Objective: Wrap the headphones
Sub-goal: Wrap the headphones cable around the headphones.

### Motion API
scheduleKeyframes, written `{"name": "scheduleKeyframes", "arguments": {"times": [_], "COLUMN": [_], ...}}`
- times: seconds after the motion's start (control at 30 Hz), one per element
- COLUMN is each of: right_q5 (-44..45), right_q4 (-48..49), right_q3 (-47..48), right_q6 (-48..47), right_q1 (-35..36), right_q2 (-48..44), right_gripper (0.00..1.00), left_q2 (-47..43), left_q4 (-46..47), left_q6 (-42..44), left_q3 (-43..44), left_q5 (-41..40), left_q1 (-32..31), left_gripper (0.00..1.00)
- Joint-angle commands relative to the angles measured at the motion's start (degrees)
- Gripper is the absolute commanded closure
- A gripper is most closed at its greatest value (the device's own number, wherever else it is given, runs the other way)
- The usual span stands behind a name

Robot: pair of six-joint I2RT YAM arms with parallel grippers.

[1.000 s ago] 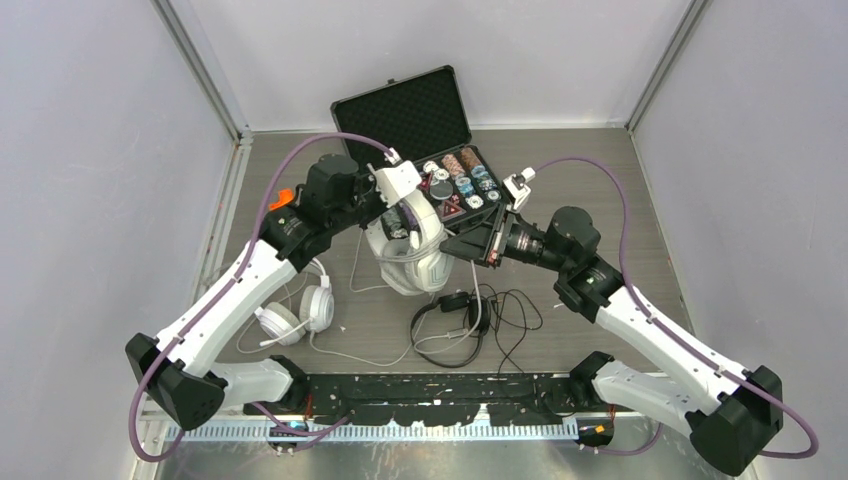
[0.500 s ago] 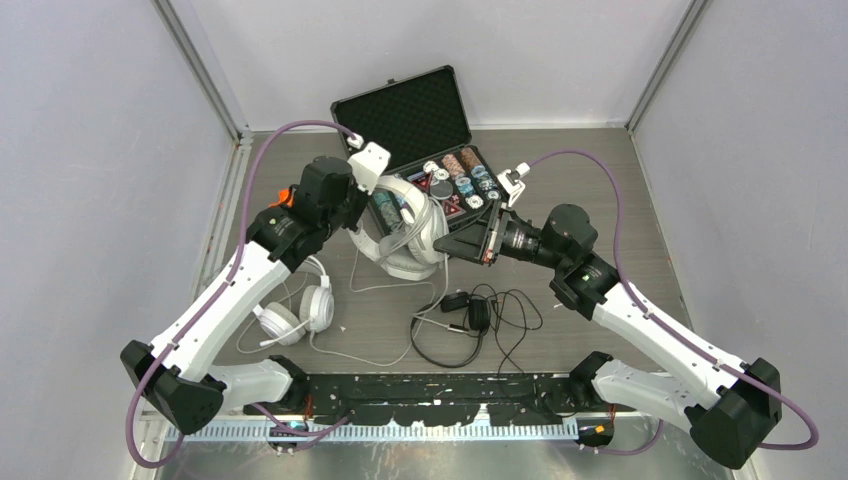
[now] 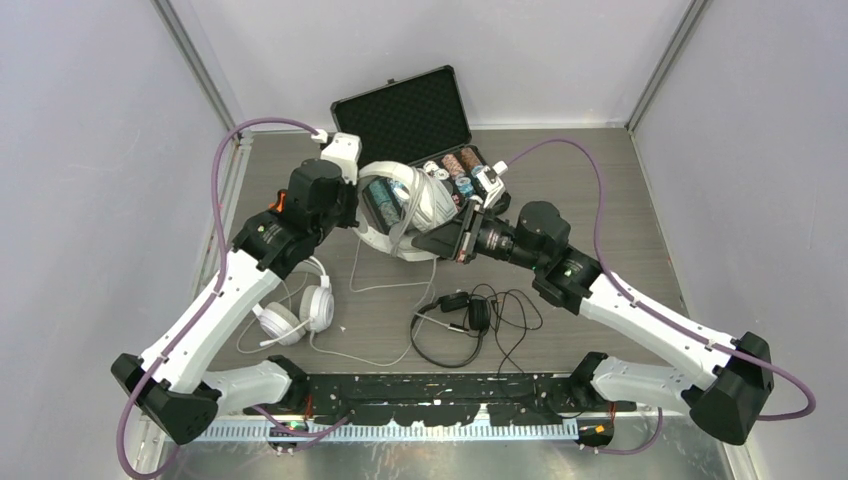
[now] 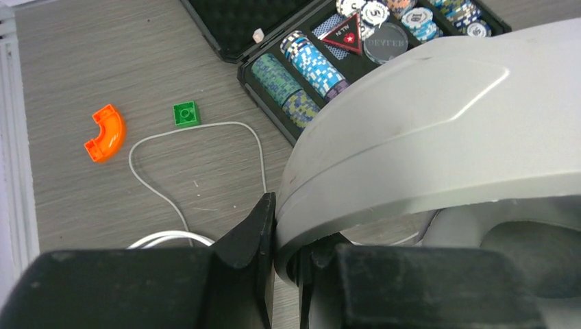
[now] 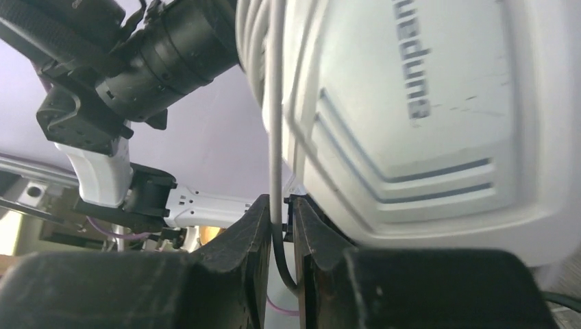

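The left gripper [image 4: 286, 223] was clamped on the band edge of the bulky white-grey headphones [image 4: 425, 116], low in the middle of the left wrist view. The right gripper [image 5: 278, 205] pinched that pair's pale cord [image 5: 275, 130], which ran up the cup beside loops lying over it. In the top view the headset hung between both arms at upper centre, over the open chip case [image 3: 405, 115].

The step looked like winding the cord round the headset, part done. The next move likely called for another taut pass without the band slipping.

Only the top view showed the black pair [image 3: 447, 322] at lower centre and the white round-cup pair [image 3: 300, 308] at left, both unwrapped. Only the left wrist view showed a green brick [image 4: 186, 113].
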Motion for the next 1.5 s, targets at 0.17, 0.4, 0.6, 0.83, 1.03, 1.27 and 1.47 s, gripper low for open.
{"name": "scheduleKeyframes", "arguments": {"times": [0.17,0.4,0.6,0.83,1.03,1.27,1.47], "right_q5": [12.12,16.35,22.51,30.44,32.22,31.33,31.95], "right_q4": [-1.87,-1.47,-2.02,1.13,8.67,19.98,26.34], "right_q3": [5.19,5.84,5.63,3.13,-2.08,-9.25,-12.82], "right_q6": [-12.09,-17.08,-25.2,-32.52,-37.06,-43.5,-44.96], "right_q1": [7.07,9.05,12.82,15.86,17.28,18.55,19.28], "right_q2": [2.13,5.68,6.31,8.08,8.79,9.81,11.74], "right_gripper": [0.81,0.81,0.81,0.81,0.8,0.75,0.73], "left_q2": [-2.61,-0.7,-0.09,0.77,1.26,0.83,0.75], "left_q4": [5.18,3.09,2.27,0.63,-0.58,-1.12,-0.85], "left_q6": [-10.87,-17.64,-21.65,-24.78,-26.22,-27.73,-28.74], "left_q3": [2.28,4.98,6.98,9.86,12.69,14.89,15.61], "left_q5": [-6.07,-4.94,-5.64,-5.23,-4.14,-2.63,-2.02], "left_q1": [-0.08,-0.04,-0.02,-0.07,-0.08,-0.02,-0.08], "left_gripper": [1.0,1.0,1.0,1.0,1.0,1.0,1.0]}}
